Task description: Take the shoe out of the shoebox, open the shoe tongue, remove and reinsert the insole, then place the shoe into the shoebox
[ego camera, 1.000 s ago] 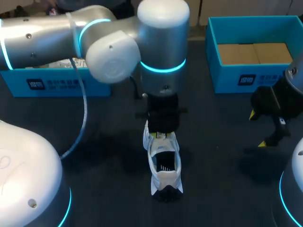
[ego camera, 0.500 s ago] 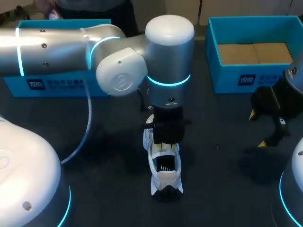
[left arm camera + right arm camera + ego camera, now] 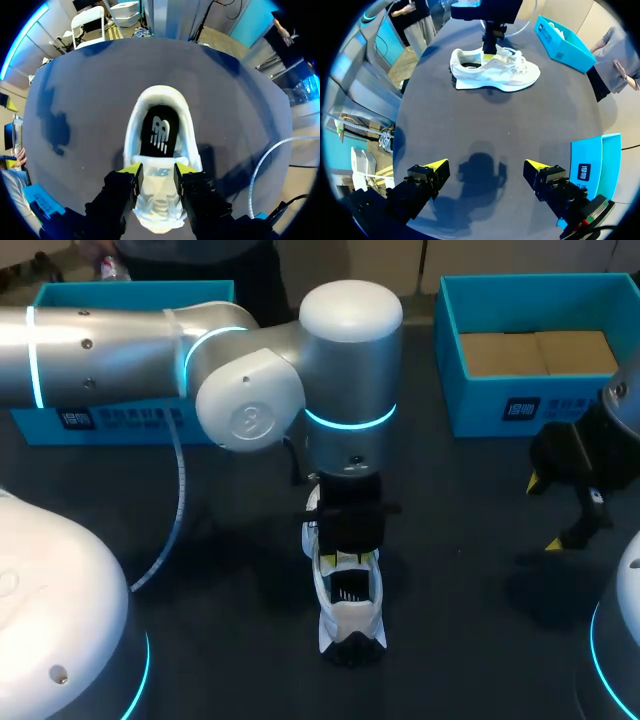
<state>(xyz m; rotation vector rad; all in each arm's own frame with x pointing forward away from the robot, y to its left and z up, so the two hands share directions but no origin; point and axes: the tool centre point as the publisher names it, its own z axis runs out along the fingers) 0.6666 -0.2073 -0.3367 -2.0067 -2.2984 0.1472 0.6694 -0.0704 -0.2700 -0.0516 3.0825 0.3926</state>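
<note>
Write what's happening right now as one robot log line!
shoe: on table | left pincer: partly open around tongue | right pincer: open, empty | insole: inside shoe

Count: 1 white shoe (image 3: 350, 605) with 1 black insole (image 3: 159, 132), 2 blue boxes (left box (image 3: 110, 420), right box (image 3: 520, 410)), 2 grippers (left gripper (image 3: 156, 172), right gripper (image 3: 487, 167)).

The head camera sits high behind the robot, looking steeply down on the dark table (image 3: 230, 640) from some way off. The left wrist camera hangs close over the shoe (image 3: 159, 150) and stares straight down into its opening. The right wrist camera looks slantwise across the tabletop from well back. All three share the shoe and the table around it.
</note>
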